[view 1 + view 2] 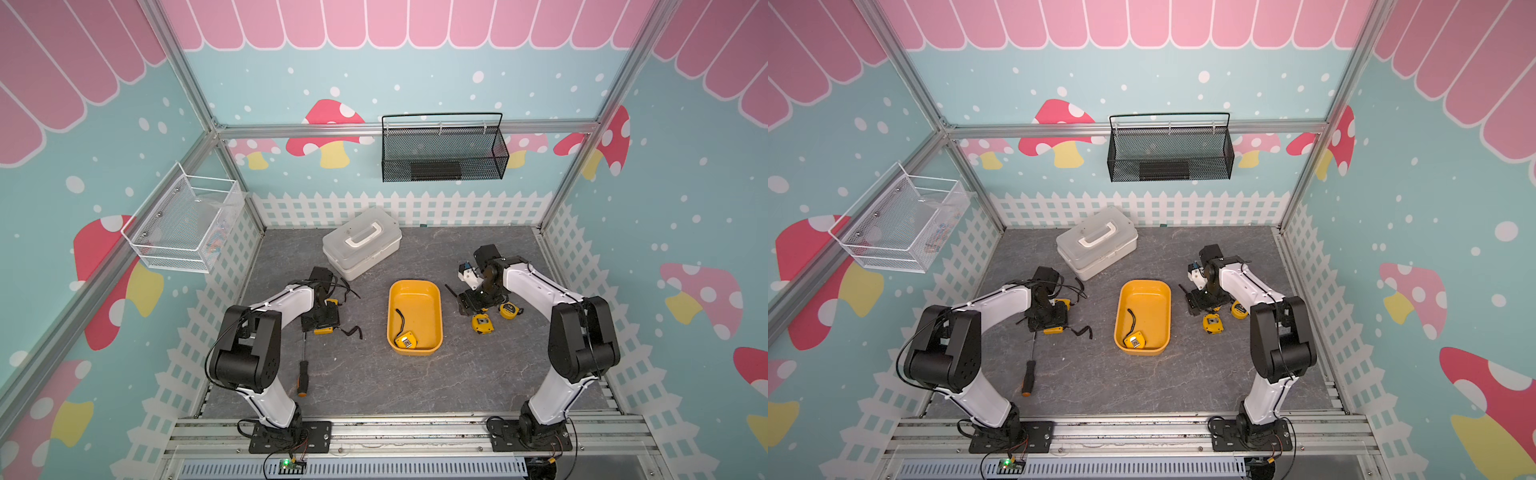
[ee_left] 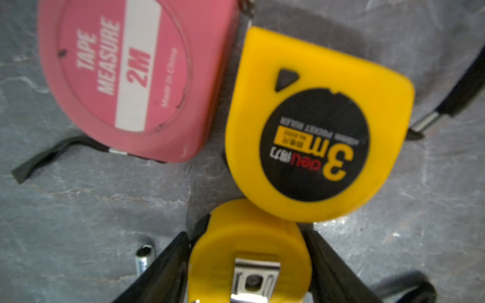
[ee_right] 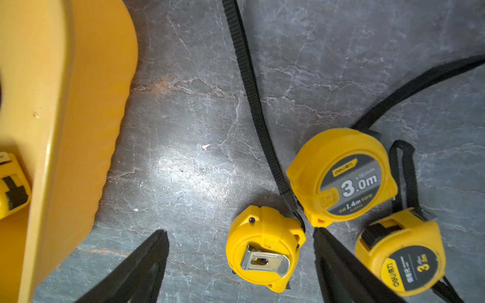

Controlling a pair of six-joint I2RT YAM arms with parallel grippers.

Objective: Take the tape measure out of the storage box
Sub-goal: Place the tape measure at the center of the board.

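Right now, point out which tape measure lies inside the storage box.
The yellow tape measure with its metal clip facing up, at the near end of the storage box. Every other one is outside the box.

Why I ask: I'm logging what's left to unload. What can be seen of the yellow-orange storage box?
The storage box is a shallow yellow-orange bin, plastic by its look, rectangular with rounded corners and a rolled rim, open-topped. It sits flat on the grey table, between the two arms, long side running away from their bases. Inside, at its near end, lies one yellow tape measure, clip up, its black strap curling over the floor. Nothing else is seen touching it.
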